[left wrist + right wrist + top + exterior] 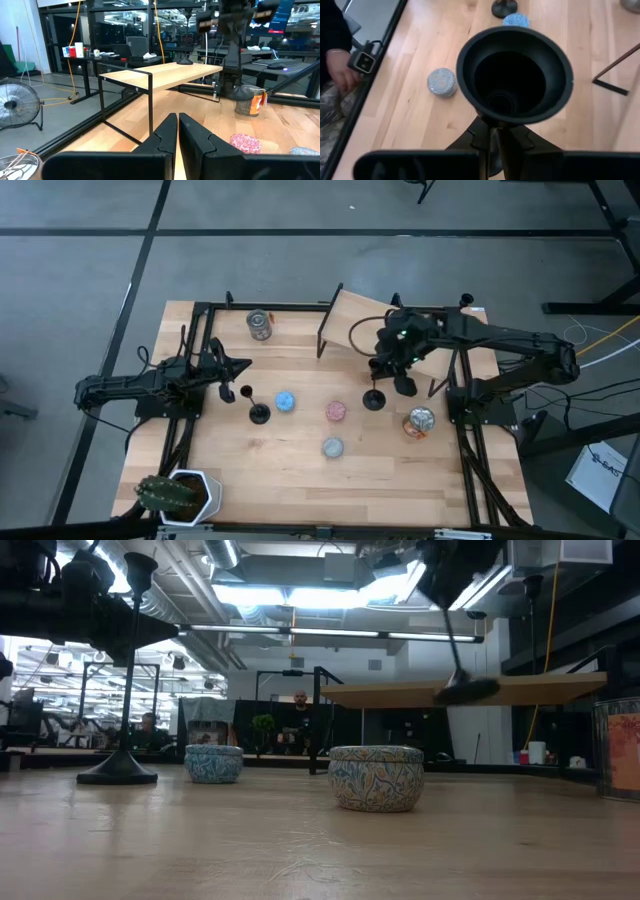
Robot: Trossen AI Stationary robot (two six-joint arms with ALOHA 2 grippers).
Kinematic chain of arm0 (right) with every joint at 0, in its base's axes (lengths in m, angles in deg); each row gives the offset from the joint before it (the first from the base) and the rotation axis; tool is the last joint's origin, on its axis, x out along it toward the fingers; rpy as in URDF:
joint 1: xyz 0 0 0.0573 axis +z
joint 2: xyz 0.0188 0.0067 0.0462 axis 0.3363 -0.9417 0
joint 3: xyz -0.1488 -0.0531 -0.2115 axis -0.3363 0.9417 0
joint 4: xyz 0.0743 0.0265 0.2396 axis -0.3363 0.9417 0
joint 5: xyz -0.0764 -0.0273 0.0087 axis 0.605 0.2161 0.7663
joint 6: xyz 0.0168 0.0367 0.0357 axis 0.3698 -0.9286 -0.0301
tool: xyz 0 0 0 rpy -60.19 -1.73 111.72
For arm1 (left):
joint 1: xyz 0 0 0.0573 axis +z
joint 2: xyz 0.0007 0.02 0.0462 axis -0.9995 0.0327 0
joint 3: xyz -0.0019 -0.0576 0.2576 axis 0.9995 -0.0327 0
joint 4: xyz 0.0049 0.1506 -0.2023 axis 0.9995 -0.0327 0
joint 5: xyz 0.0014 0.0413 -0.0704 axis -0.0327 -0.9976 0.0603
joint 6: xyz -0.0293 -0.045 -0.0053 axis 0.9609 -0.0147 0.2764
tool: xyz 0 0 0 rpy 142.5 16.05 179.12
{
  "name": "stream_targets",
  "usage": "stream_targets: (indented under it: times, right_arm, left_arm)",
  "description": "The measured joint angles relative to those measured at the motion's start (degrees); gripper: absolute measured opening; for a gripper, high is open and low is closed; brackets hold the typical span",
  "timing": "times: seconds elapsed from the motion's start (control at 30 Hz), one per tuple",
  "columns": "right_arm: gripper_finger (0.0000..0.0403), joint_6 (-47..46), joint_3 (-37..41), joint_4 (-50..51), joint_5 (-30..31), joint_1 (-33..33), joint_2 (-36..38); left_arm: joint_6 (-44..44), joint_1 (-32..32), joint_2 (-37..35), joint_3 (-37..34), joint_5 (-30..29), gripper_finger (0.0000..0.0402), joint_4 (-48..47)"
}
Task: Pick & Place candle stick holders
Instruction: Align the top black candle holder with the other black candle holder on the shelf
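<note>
One black candle stick holder (258, 412) stands on its round base on the table, left of centre; it also shows in the low view (120, 670). My left gripper (240, 368) is shut and empty just beyond that holder's top. My right gripper (400, 375) is shut on a second holder (458, 650), whose cup top (515, 75) fills the right wrist view. A third holder (185, 61) stands on its base on the raised wooden shelf (350, 320). My right gripper pinches the holder's thin stem (491, 122) just under the cup top between its two fingers, which lie across the stem. The holder hangs below the fingers, tilted. Its round base (465, 690) is lifted clear of the table, near the shelf's edge.
Blue (286, 401), pink (336, 412) and grey (332, 447) discs lie mid-table. One metal can (260, 325) stands at the far edge, another (420, 422) at the right. A potted cactus (180, 495) sits at the near left corner. A person's hand (335, 65) shows beside the table.
</note>
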Motion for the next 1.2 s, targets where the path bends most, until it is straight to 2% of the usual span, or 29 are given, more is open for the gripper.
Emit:
stream_targets:
  times: [0.3, 0.5, 0.8, 1.07, 1.2]
  right_arm:
    - [0.0024, -4.3, -3.0, 6.3, 0.8, 0.0, 10.6]
    - [0.0024, -8.8, -3.0, 10.8, 10.3, 0.0, 18.6]
    - [0.0024, -15.3, -3.0, 16.5, 16.9, 0.0, 28.5]
    - [0.0024, -19.5, -3.0, 22.1, 27.9, 0.0, 34.3]
    - [0.0024, -20.6, -3.0, 23.2, 31.2, 0.0, 35.6]
  left_arm:
    - [0.0, 0.0, 0.0, 0.0, 0.0, 0.0009, 0.0]
    - [0.0, 0.0, 0.0, 0.0, 0.0, 0.0008, 0.0]
    - [0.0, 0.0, 0.0, 0.0, 0.0, 0.0012, 0.0]
    - [0.0, 0.0, 0.0, 0.0, 0.0, 0.0011, 0.0]
    - [0.0, 0.0, 0.0, 0.0, 0.0, 0.0013, 0.0]
